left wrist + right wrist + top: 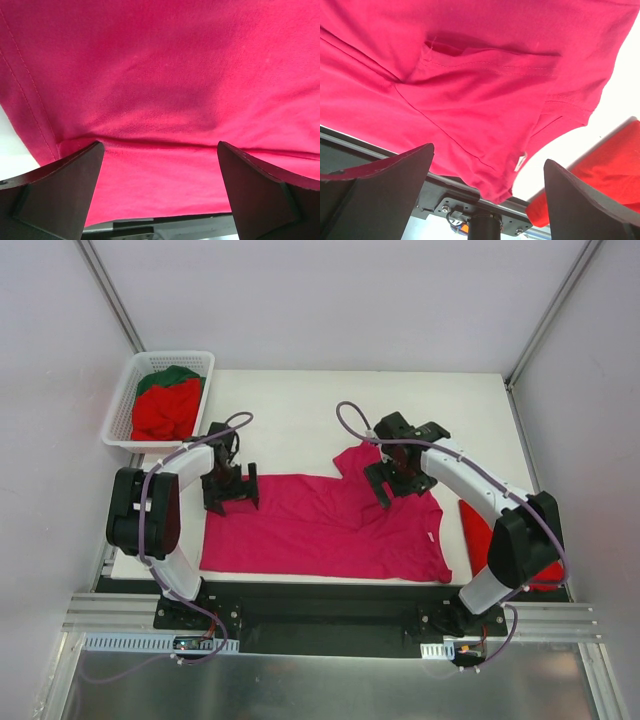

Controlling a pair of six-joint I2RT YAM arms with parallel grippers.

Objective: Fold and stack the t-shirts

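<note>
Magenta t-shirt (320,530) is spread flat on the desk (300,410), along its near edge, between the two arms. Its far right part is rumpled, with one sleeve bunched up.

Left fingers (231,495): wide apart, gripping nothing. They sit over the shirt's far left corner. The left wrist view shows cloth filling the gap below them, a crease running across it, the stitched hem at left and bare desk beyond.

Right fingers (402,480): also spread wide, nothing held. They sit over the rumpled far right part. The right wrist view shows a seam and a sleeve below the gap.

Can't tell whether the left tips touch the cloth; the right tips are well above it.

Red t-shirt (480,535) lies at the right edge of the desk, just beside the magenta one and partly under the right arm.

White basket (118,410) at the far left corner holds another red shirt (165,412) with a dark green shirt (170,377) behind it, well apart from both sets of fingers.
</note>
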